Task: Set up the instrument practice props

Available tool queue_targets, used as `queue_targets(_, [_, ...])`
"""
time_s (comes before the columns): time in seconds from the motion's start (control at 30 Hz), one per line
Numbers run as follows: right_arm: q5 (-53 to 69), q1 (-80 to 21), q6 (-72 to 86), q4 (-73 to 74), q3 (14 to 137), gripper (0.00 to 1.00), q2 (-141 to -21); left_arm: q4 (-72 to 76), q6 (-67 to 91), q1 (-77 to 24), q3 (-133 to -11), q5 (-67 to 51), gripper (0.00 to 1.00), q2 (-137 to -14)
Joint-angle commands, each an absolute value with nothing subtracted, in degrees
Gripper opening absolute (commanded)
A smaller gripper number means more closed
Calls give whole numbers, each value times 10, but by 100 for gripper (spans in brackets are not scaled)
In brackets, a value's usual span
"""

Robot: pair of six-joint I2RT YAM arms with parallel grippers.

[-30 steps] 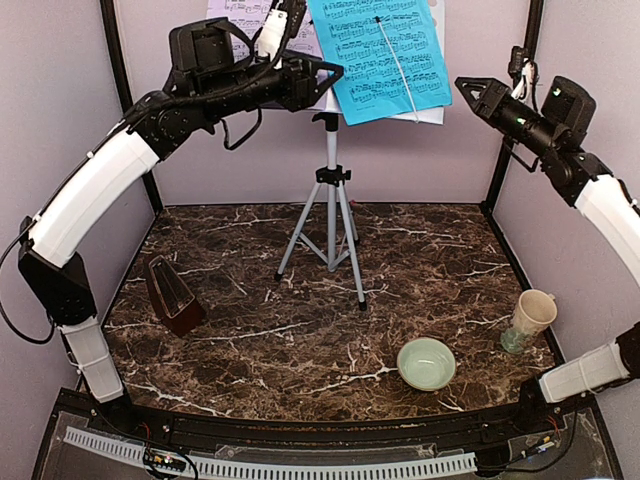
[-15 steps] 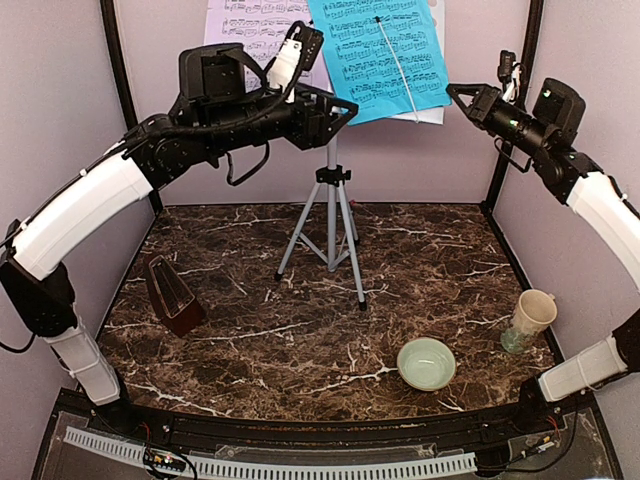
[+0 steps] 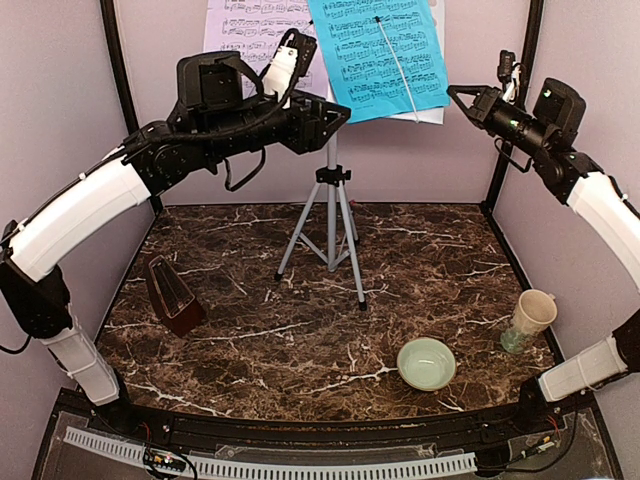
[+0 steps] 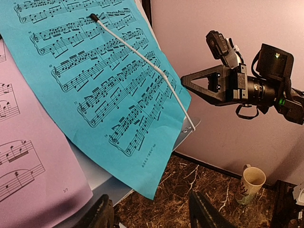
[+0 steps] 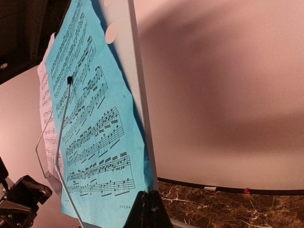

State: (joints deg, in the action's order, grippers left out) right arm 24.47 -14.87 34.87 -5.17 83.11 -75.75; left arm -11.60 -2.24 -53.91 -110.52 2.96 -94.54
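Currently the step in hand appears to be squaring the cyan page (image 3: 380,50) on the music stand (image 3: 331,185). The stand is at the far centre of the table (image 3: 250,350), with the lavender page (image 3: 232,25) on the left half of its desk. The cyan page sits skewed under the wire retainer (image 4: 142,61), and in the left wrist view its lower corner overhangs the bottom lip of the white desk (image 5: 127,71). To do this well, steady the desk from the left before pushing from the right, since the tripod looks light and would probably rock or turn. Make contact on the paper edge, not on the wire, and push in short strokes along the desk face so the sheet slides rather than buckles. The left gripper (image 3: 335,110) hovers just below the bottom edge of the desk, near the top of the pole. Its jaws are partly apart with nothing between them, and whether it touches the stand cannot be told. The right gripper (image 3: 456,92) has its jaws pressed together and holds nothing. It points left at the right edge of the desk, with its tips touching the edge of the cyan page. The metronome (image 3: 172,295) rests well apart from both grippers, on the left of the table toward the near side.
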Motion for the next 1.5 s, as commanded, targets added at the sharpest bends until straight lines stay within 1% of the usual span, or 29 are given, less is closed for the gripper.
queue_targets(0.0, [254, -147, 355, -81, 827, 1, -746, -101, -17, -540, -1100, 40, 57, -917])
queue_targets(0.57, [257, -151, 384, -111, 787, 0, -726, -114, -7, -540, -1104, 72, 56, -916])
queue_targets(0.9, [249, -162, 384, -120, 780, 0, -726, -161, 51, -539, -1204, 63, 55, -970])
queue_targets(1.1, [245, -164, 378, -115, 783, 0, -725, -210, 83, -539, -1279, 87, 50, -1018])
queue_targets(1.3, [241, -166, 373, -112, 781, 0, -723, -225, 103, -539, -1293, 122, 48, -1031])
queue_targets(1.47, [240, -166, 370, -112, 779, 0, -722, -237, 113, -539, -1306, 129, 48, -1042])
